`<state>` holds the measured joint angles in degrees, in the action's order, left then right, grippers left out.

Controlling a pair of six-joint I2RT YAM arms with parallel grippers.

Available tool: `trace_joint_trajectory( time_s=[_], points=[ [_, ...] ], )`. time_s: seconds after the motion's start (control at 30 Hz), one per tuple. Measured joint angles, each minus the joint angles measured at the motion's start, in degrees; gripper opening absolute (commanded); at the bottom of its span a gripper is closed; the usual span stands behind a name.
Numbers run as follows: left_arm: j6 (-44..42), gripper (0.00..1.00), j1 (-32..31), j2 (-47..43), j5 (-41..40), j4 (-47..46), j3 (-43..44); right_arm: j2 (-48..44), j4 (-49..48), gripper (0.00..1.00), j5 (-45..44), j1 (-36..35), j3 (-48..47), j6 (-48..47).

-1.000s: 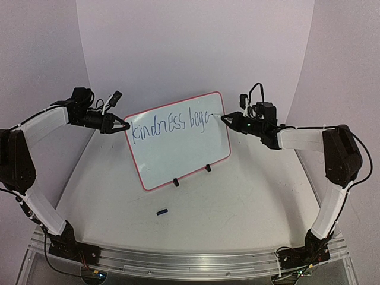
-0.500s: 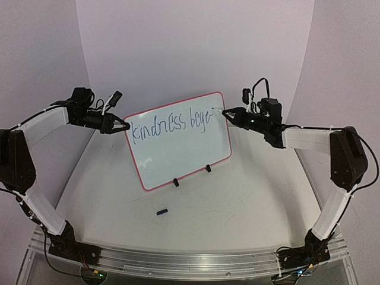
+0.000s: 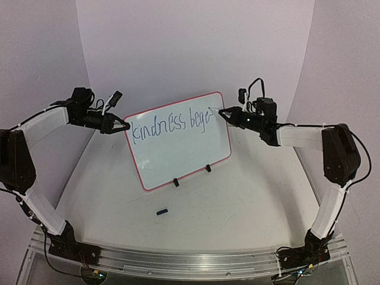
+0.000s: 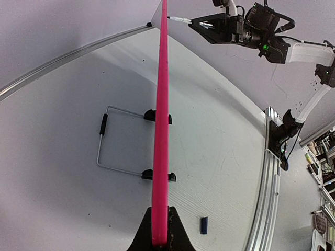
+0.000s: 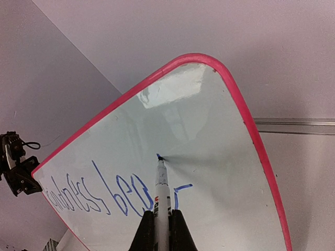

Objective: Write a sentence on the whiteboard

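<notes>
Two arms are reaching in from either side of the whiteboard (image 3: pixel 178 142), which is standing on the table (image 3: pixel 249 196), a little left of centre and towards the far side, with its face tilting back. Its two black feet (image 3: pixel 192 175) are sitting along the lower rim, and the left wrist view is showing a wire stand (image 4: pixel 112 138) propping it from behind. The left gripper (image 4: pixel 159 238) is clamping down tight on the red rim at the board's upper left corner, fingers pinching the edge from both sides. Over on the right, the right gripper (image 5: pixel 162 230) is squeezing a marker pen (image 5: pixel 162 183) firmly between its closed fingers, the pen pointing straight out ahead of them. The blue tip is touching the white surface near the upper right corner, just above a short curved stroke. The sentence (image 3: pixel 171 124) is running in one slanting blue line across the top of the board: "kindness" is reading clearly, then a second word is starting, "bege" as far as I can make out, with that loose stroke trailing after it. The lower part of the board is showing plain white. A small dark cap (image 3: pixel 161 211) is lying on the table in front of the board, well apart from both arms.
</notes>
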<state>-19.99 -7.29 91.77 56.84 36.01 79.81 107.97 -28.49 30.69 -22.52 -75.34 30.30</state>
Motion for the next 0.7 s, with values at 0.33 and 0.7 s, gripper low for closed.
trace_joint_trajectory(
  time_s=[0.33, 0.7],
  points=[
    [0.1, 0.0, 0.0, 0.0, 0.0, 0.0, 0.0, 0.1, -0.8, 0.0, -0.5, 0.0, 2.2, 0.0],
    [0.5, 0.0, 0.0, 0.0, 0.1, 0.0, 0.1, 0.0, -0.9, 0.0, -1.6, 0.0, 7.6, 0.2]
  ],
)
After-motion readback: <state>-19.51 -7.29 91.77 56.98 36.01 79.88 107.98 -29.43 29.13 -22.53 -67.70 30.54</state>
